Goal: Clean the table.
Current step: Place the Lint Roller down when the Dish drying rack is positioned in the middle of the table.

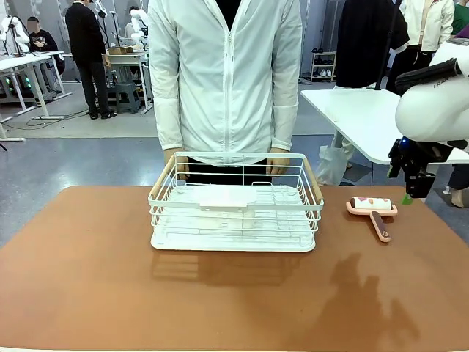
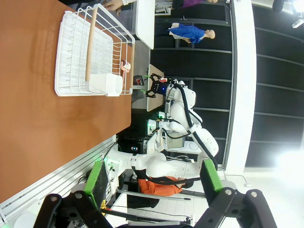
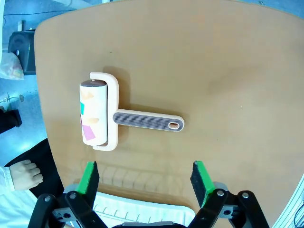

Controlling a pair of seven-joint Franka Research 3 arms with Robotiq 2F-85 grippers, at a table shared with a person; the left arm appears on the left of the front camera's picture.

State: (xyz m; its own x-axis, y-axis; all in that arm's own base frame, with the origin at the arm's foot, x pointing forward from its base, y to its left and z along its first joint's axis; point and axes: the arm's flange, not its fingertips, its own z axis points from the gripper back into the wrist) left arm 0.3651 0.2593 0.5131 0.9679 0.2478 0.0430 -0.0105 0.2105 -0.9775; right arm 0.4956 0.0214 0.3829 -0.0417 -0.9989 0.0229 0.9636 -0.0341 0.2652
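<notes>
Currently my right pincer [image 1: 407,199] hangs released above the far right of the reddish-brown desk [image 1: 88,279], just beside a pink lint roller [image 1: 372,210]. A white wire rack [image 1: 236,202] sits centre-far. My left pincer [image 2: 154,178] is released too.

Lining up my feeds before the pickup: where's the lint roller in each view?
Front view: lint roller on the table, right of the wire rack, below the right gripper.
Left wrist view: small pink bit past the rack's far end.
Right wrist view: roller centre-left, handle pointing right.
Shared landmark: the white rack.
</notes>
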